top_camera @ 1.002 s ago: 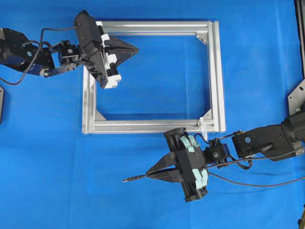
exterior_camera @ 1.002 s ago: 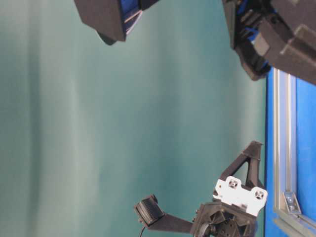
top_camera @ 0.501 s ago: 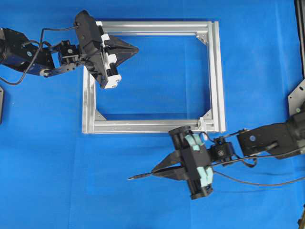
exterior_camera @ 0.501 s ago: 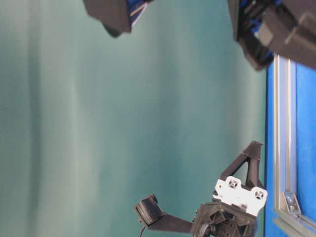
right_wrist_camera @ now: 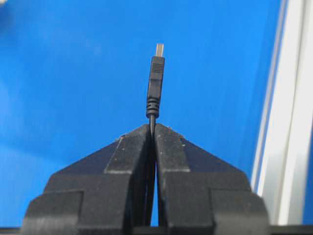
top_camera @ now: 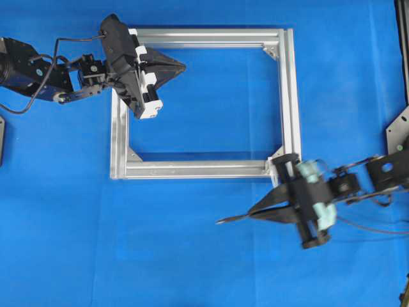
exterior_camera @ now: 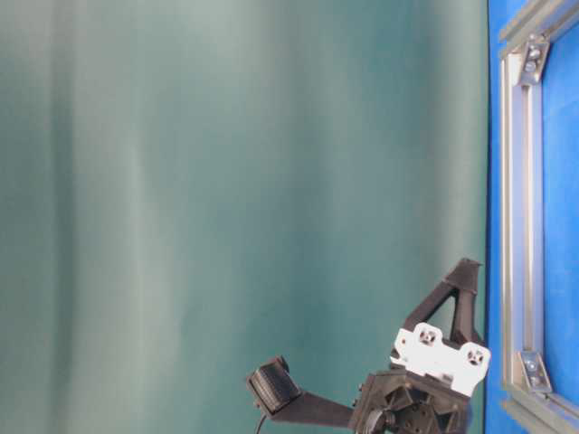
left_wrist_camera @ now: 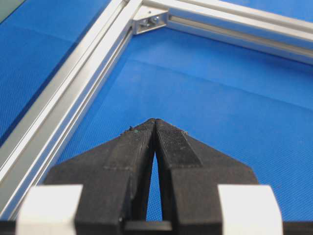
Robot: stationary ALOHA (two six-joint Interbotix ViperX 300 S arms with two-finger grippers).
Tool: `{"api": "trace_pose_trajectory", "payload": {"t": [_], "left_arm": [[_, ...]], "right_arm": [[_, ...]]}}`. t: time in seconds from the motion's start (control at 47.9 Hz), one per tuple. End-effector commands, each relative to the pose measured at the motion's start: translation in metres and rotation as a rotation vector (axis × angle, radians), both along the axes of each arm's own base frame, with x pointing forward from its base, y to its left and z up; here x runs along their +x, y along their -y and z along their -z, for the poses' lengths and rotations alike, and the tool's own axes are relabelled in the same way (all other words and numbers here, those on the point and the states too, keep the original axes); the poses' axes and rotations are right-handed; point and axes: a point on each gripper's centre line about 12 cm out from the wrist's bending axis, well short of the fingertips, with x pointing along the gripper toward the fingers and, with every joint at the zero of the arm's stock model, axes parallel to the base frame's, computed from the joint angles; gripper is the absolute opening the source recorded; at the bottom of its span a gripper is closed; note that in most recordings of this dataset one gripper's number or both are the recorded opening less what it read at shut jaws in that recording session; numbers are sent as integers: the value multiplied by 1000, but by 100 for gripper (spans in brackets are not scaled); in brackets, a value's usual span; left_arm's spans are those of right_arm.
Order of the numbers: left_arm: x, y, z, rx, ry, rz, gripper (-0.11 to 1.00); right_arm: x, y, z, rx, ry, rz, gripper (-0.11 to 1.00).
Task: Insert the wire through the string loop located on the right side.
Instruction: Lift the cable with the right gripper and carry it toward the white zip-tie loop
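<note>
The wire's slim plug (right_wrist_camera: 155,73) sticks out beyond my right gripper (right_wrist_camera: 152,126), which is shut on the thin black cable just behind it. Seen from overhead, that gripper (top_camera: 251,213) hovers just below the lower right corner of the silver frame (top_camera: 287,96), with the plug (top_camera: 225,220) pointing left and the wire trailing off to the right (top_camera: 370,228). The gripper's body overlaps that corner, and the string loop shows just left of the gripper's body. My left gripper (top_camera: 183,64) is shut on nothing over the frame's upper left part; its closed tips (left_wrist_camera: 155,121) hang above blue mat.
A frame rail (right_wrist_camera: 288,122) runs along the right of the right wrist view, close to the jaws. A grey metal bracket (top_camera: 399,131) sits at the table's right edge. Open blue mat (top_camera: 128,243) lies below the frame.
My right gripper has carried the wire to the right and up toward the frame's lower right corner, and has left the table-level view. The left arm has not moved.
</note>
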Motion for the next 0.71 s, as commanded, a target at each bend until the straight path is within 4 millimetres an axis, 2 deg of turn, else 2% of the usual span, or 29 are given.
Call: {"api": "trace_pose_trajectory", "payload": {"t": [0.0, 0.313, 0.689], "left_arm": [[2, 1, -14, 11, 42, 4, 0], [2, 1, -14, 11, 42, 4, 0], [2, 0, -14, 12, 43, 3, 0]], "right_arm": [[-14, 4, -8, 20, 24, 10, -4], [-65, 23, -3, 23, -30, 21, -4], [-101, 36, 0, 27, -47, 22, -4]]}}
